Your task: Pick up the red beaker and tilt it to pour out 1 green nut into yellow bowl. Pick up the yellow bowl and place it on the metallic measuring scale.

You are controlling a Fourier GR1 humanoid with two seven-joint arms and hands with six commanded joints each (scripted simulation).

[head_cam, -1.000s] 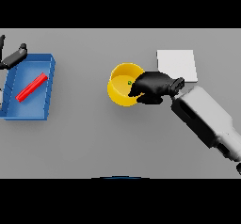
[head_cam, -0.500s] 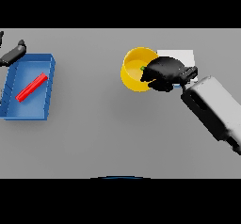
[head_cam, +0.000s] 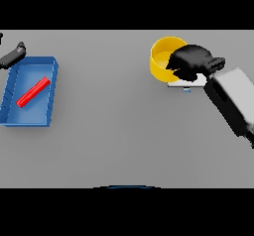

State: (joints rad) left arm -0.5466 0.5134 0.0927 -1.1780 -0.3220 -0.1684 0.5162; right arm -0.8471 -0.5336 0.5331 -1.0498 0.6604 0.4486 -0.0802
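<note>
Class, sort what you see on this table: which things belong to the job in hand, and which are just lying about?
Belong to the job:
- yellow bowl, gripped by the right hand
- metallic scale, mostly hidden beneath that hand
- red beaker, lying in the tray

Lying about:
- blue tray
- left hand, idle at the table's left edge

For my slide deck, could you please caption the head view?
Right hand holds the yellow bowl over the metallic scale; left hand idles beside the blue tray.

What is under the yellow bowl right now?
The metallic scale shows as a pale edge below the yellow bowl and the right hand gripping it. Whether the bowl rests on it is hidden.
</note>
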